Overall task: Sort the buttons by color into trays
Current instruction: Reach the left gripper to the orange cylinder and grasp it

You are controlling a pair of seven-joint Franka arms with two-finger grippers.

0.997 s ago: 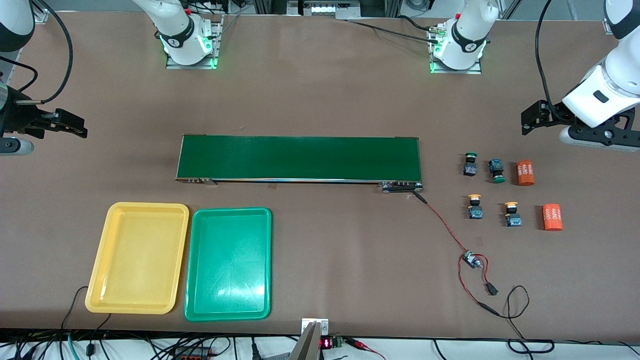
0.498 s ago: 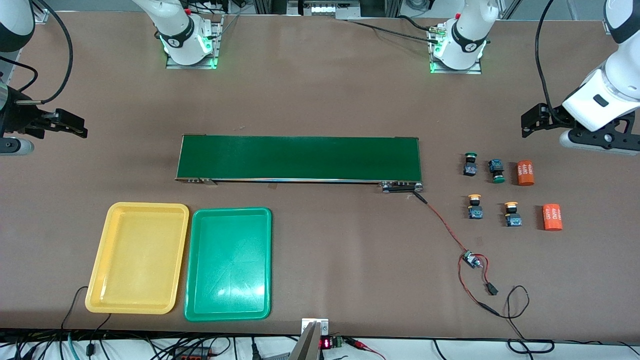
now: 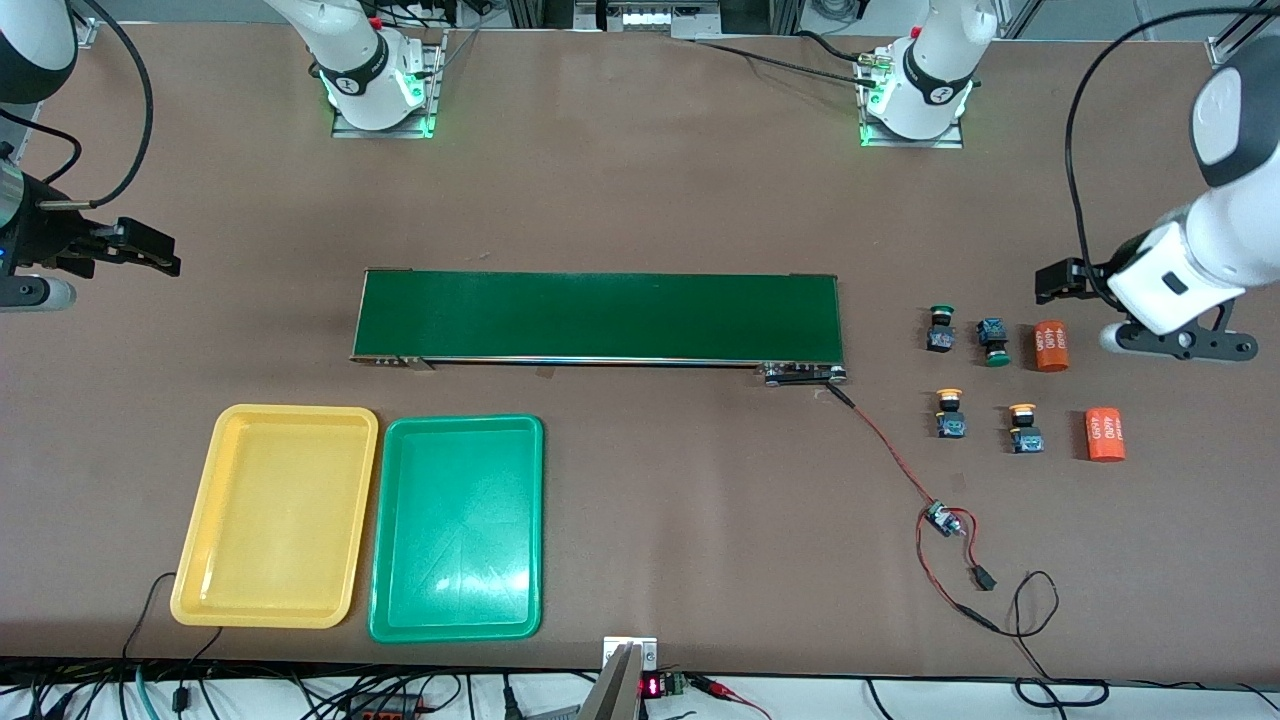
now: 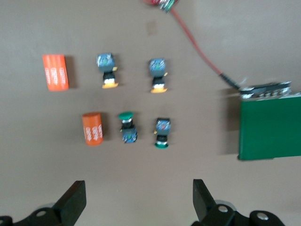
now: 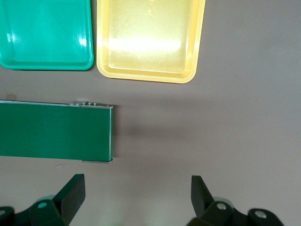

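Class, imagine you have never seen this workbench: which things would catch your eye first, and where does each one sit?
The long dark-green conveyor belt runs along the middle of the table. Nearer the front camera, toward the right arm's end, the yellow tray and green tray lie side by side with nothing in them. At the left arm's end sit four buttons beside two orange cylinders, with the open left gripper over the table near them.
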